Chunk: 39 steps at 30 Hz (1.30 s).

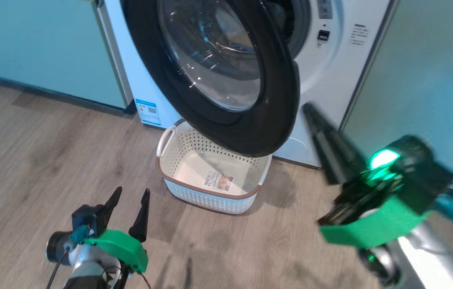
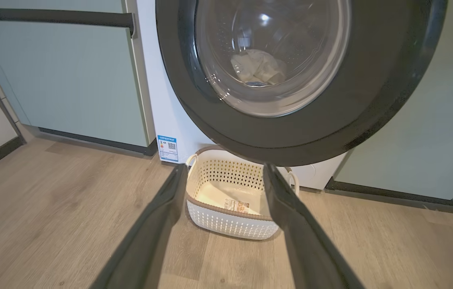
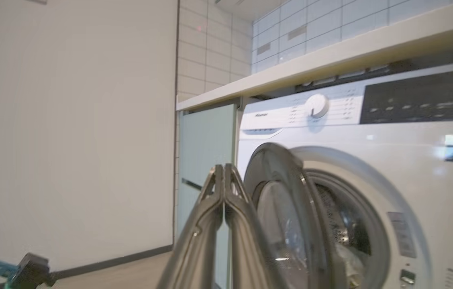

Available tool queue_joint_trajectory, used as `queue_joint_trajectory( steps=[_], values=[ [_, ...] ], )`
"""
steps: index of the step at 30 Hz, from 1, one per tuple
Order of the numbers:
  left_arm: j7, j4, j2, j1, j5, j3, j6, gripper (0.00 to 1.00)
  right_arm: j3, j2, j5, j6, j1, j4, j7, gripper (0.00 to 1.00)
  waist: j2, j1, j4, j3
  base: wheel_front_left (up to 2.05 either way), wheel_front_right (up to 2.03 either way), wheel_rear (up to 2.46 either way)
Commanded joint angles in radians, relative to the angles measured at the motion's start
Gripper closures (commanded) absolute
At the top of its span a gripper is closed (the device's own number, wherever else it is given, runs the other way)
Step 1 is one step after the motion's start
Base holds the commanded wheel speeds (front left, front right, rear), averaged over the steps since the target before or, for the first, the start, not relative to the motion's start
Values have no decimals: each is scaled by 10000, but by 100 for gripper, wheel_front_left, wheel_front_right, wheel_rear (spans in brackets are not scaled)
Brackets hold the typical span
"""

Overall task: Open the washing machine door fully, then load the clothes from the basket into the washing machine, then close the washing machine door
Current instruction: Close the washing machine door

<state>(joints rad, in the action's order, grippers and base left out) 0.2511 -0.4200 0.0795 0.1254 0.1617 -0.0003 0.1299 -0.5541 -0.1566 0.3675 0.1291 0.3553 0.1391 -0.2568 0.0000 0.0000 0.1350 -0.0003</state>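
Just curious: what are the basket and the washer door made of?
The basket looks like matte cream plastic, moulded with rows of holes. The washing machine door seems glossy black plastic around a clear domed window, probably glass, judging by reflections.

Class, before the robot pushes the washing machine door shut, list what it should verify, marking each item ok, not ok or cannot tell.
1. Washing machine door shut: not ok, ajar.
2. Basket emptied: ok, label alone on its bottom.
3. Clothes in the drum: ok, seen through the door's glass.
4. Right gripper shut, empty: ok.
5. Left gripper open, apart from the door: ok.
6. Fabric trapped at the drum mouth: cannot tell.
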Motion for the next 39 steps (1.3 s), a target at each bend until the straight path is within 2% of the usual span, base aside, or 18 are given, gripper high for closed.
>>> queue_joint_trajectory(
  steps=[1,7,15,26,39],
  values=[
    [107,334,76,485,-108,324,7,0,-165,63,-70,16,335,181,-49,100,0,0,72,31,0,0,0],
    [107,461,25,537,-187,323,7,0,-1255,339,-441,16,189,-861,-49,100,0,0,279,186,0,0,0],
    [107,666,-88,784,-236,126,7,0,-1598,682,-299,16,767,-2624,-49,100,0,0,451,675,0,0,0],
    [107,817,-264,1528,-210,-436,7,0,-927,868,60,16,2180,-4601,-49,100,0,0,961,1805,0,0,0],
    [107,985,-290,1777,348,-956,-136,0,248,948,98,16,3261,-5700,-49,100,0,0,1250,2368,0,0,0]
  ],
)
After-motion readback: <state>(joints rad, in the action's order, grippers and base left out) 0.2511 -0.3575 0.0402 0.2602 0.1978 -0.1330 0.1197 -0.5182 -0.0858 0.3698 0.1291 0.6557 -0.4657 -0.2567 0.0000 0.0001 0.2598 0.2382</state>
